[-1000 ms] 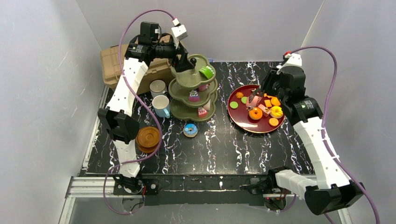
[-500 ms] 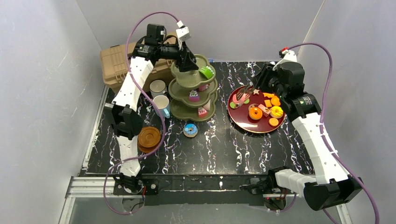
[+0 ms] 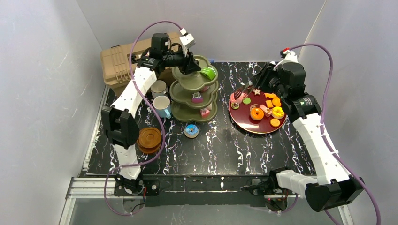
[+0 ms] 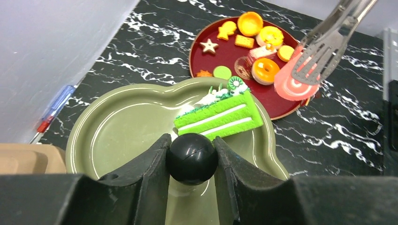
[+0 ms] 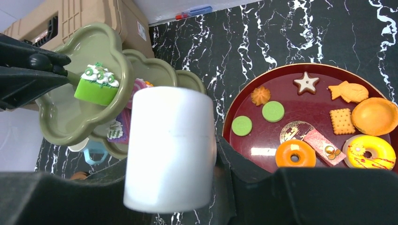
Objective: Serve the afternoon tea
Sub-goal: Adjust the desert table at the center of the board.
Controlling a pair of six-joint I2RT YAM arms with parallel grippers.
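Three-tier stand (image 3: 193,91): probably rigid, light and tippy. Your left gripper (image 4: 191,141) is clamped on its black knob (image 4: 192,159), the natural hold, with the top tier directly beneath. Your right gripper (image 5: 170,164) holds tongs (image 4: 324,42), which pinch a likely slippery pink roll slice (image 4: 292,85) ahead of it.

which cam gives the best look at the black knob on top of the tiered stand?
Left wrist. The black knob sits close and centred, its round outline clear, with the left gripper pressed against both its sides. Top external: the gripper covers it from above. Right wrist: at most a small dark shape at the left edge, hard to separate from the black fingers.
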